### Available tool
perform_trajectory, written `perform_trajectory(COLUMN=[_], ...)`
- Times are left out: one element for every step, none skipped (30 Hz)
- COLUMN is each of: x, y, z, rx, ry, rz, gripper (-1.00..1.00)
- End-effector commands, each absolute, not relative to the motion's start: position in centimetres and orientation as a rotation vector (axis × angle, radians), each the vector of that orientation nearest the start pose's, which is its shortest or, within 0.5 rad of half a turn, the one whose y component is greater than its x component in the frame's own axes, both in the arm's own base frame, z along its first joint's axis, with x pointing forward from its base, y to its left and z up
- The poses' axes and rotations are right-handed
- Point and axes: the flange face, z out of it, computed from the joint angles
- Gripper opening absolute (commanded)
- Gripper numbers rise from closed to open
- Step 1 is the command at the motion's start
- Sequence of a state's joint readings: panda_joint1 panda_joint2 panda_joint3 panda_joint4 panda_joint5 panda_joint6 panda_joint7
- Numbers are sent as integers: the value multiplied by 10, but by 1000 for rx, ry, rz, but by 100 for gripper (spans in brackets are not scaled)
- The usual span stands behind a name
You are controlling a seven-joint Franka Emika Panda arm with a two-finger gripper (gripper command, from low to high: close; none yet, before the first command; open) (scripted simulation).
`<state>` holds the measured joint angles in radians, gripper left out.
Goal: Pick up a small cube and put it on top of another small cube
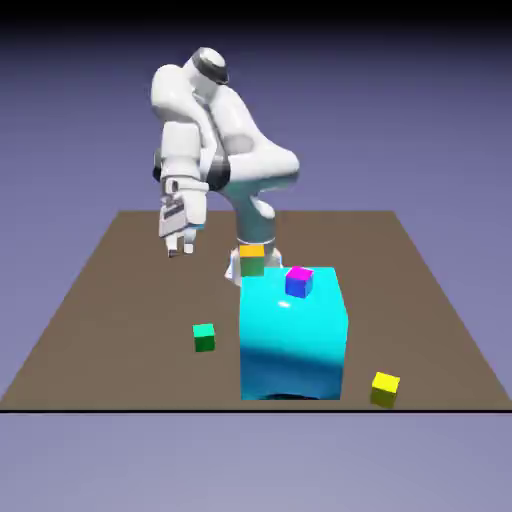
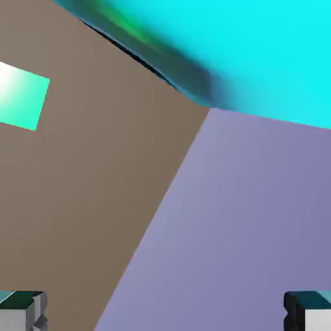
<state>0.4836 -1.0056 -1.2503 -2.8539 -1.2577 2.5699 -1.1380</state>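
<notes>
Fingers of my gripper [image 1: 181, 248] stand apart with nothing between them. The green cube [image 1: 204, 339] sits on the table [image 1: 130, 330] beside the cyan block [image 1: 290, 345]; I should centre above it, square up, then descend straight.

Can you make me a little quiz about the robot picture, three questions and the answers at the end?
1. True or false: the gripper has its two finger tips wide apart, with nothing between them.
2. Multiple choice: which small cube sits by itself on the brown table, on the exterior view's left of the big cyan block?
A) the yellow cube
B) the green cube
C) the cube with the magenta top
3. Fill in the missing word: the small cube near the robot's base has an ______ top and green sides.

Key: 1 true; 2 B; 3 orange
</notes>
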Motion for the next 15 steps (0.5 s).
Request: perform_trajectory(x=[308, 307, 305, 304, 303, 301, 300, 299, 297, 296, 294, 293, 292, 290, 289], y=[-170, -171, -171, -172, -172, -171, -171, -170, -169, -168, -167, -165, -163, -161, -159], z=[337, 329, 322, 315, 307, 300, 292, 285, 277, 269, 261, 253, 245, 238, 230], rx=[-2530, -2475, -2418, -2358, -2295, -2230, -2162, -2092, -2019, -1945, -1868, -1789, -1709, -1626, -1542], ry=[-2304, -2374, -2442, -2509, -2574, -2636, -2697, -2756, -2813, -2868, -2920, -2970, -3017, -3062, -3104], rz=[-727, -703, -680, -656, -633, -610, -586, -564, -541, -519, -497, -476, -455, -434, -414], gripper=[0, 0, 0, 0, 0, 0, 0, 0, 0, 0, 0, 0, 0, 0, 0])
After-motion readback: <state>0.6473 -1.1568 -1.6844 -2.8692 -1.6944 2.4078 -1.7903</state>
